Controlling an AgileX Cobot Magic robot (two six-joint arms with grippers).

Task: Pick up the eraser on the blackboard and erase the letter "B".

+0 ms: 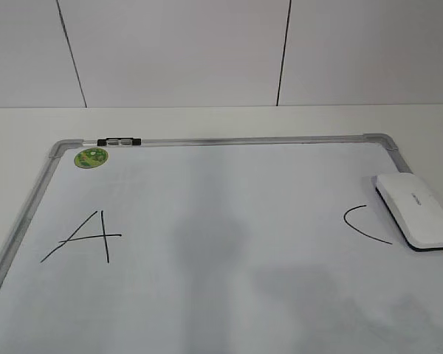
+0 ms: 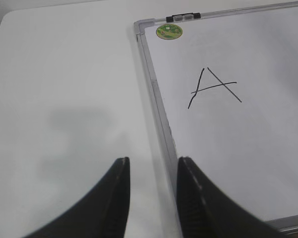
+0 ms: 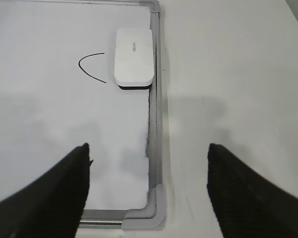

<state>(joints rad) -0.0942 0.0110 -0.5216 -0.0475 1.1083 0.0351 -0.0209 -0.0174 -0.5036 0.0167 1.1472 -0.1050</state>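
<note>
The blackboard [image 1: 229, 139] is a white dry-erase board with a grey frame, lying flat on the table. It carries a black "A" [image 1: 88, 236] at the left and a black "C" [image 1: 363, 225] at the right. No letter "B" shows; the board between them is blank. The white eraser [image 1: 416, 210] lies on the board at its right edge, beside the "C", and also shows in the right wrist view [image 3: 134, 57]. My left gripper [image 2: 153, 166] is open and empty over the board's left frame [image 2: 154, 89]. My right gripper [image 3: 149, 153] is wide open and empty above the board's near right corner [image 3: 156, 124].
A green round sticker [image 1: 91, 157] sits in the board's far left corner, with a black clip [image 1: 119, 140] on the top frame. White table surface surrounds the board, with a white wall behind. Dark smudges mark the board's right inner edge [image 3: 149, 144].
</note>
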